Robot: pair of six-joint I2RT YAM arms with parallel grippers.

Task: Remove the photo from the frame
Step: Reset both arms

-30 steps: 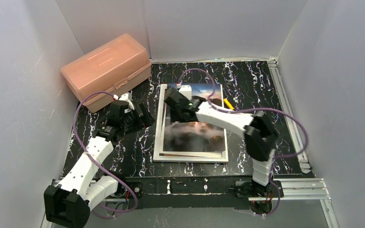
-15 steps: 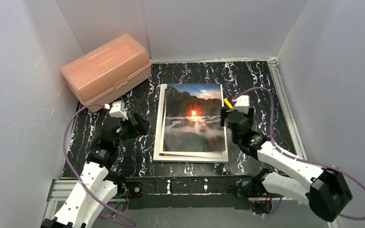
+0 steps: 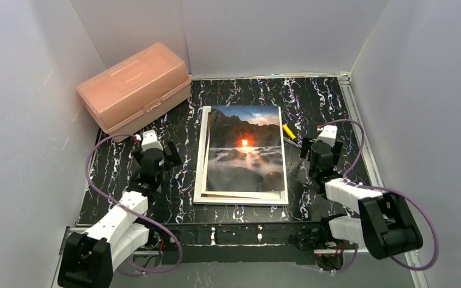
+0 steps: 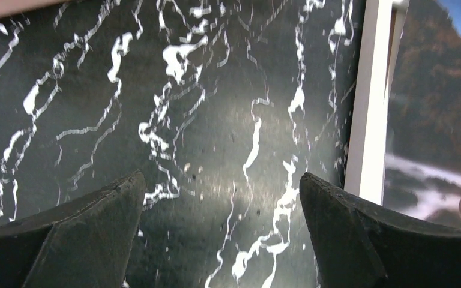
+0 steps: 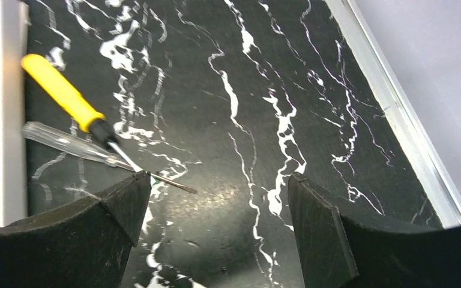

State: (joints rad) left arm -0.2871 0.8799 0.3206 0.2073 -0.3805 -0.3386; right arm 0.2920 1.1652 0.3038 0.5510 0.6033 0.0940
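The photo [image 3: 244, 150], a red sun glow over mist and dark rocks, lies flat at the table's middle on top of the frame [image 3: 241, 198], slightly askew. The frame's white border shows along the left and near sides. My left gripper [image 3: 154, 155] hovers open over bare table left of the frame. In the left wrist view its jaws [image 4: 221, 177] hold nothing, with the frame's white edge [image 4: 369, 108] and the photo [image 4: 432, 108] to their right. My right gripper [image 3: 322, 147] hangs open right of the frame, its jaws [image 5: 219, 177] empty.
A pink plastic box [image 3: 135, 89] stands at the back left. A yellow-handled screwdriver [image 3: 288, 131] lies by the frame's right edge, just ahead of my right gripper's left finger [image 5: 60, 90]. An aluminium rail [image 5: 396, 114] runs along the table's right side below grey walls.
The right arm has swung off the photo, where it hid the upper part, and drawn back to the right with its jaws opened wider. The left arm has pulled back slightly.
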